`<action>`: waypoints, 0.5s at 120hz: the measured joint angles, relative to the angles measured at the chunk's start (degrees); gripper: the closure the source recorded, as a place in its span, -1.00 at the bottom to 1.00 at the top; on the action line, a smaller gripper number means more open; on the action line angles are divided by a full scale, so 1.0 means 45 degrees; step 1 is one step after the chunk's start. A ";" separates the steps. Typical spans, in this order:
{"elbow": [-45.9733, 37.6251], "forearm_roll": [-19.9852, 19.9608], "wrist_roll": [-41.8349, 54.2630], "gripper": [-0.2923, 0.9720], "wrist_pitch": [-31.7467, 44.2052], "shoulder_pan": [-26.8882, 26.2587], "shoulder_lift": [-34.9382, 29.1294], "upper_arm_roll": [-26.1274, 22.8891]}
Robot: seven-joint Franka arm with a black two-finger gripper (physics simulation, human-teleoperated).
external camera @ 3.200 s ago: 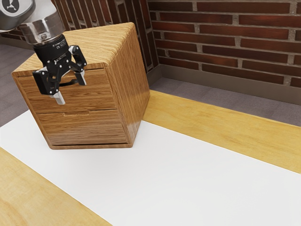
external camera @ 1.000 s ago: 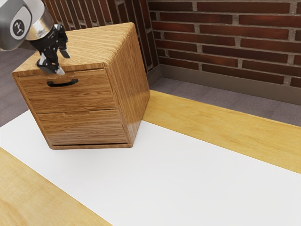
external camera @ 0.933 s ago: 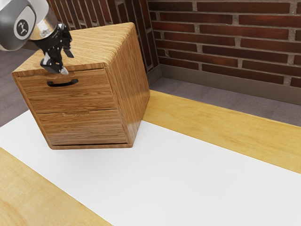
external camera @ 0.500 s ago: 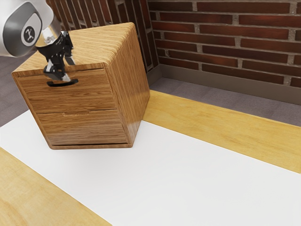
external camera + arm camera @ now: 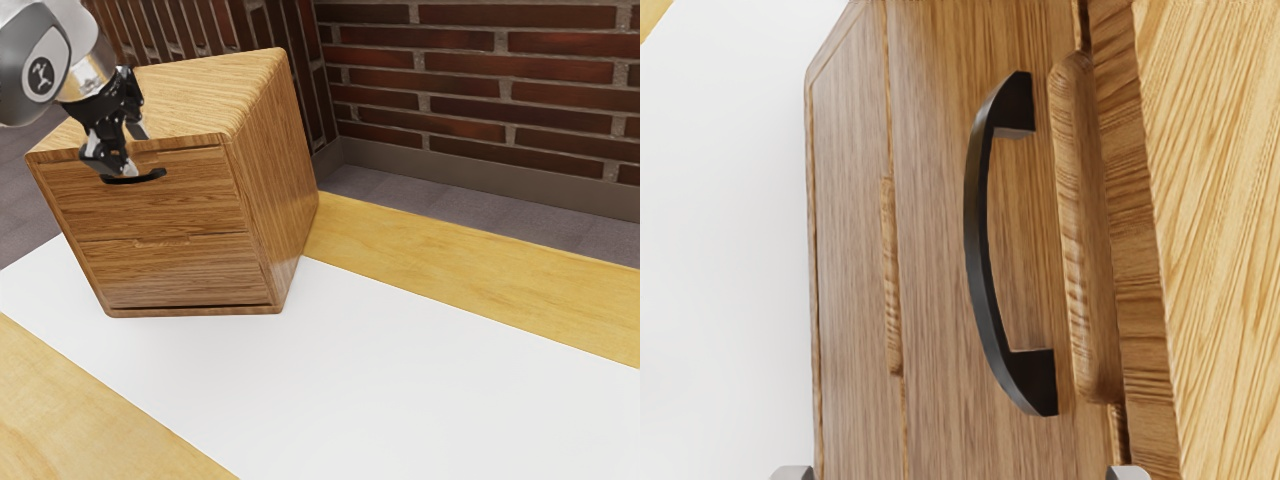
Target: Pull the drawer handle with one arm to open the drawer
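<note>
A smooth white mat (image 5: 400, 380) crosses the wood-grain table (image 5: 500, 270). On it stands a boxy, oak-grained cabinet (image 5: 270, 170). Its top drawer (image 5: 160, 205) sits flush and carries a thin, black, bowed handle (image 5: 135, 179). The black gripper (image 5: 108, 163) hangs just above the handle, fingers spread wide, gripping nothing. A brick wall (image 5: 480, 70) stands behind.

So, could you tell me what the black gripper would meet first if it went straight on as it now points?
Most likely the black curved handle of the top wooden drawer, just ahead; depth is unclear.
</note>
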 joint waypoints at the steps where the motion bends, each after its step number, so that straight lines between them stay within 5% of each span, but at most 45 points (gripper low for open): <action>1: -0.0043 -0.0008 -0.0002 0.00 0.0016 0.0002 -0.0004 0.0016; 60: -0.1383 -0.0678 0.0135 0.05 0.0989 0.0229 -0.0045 0.0803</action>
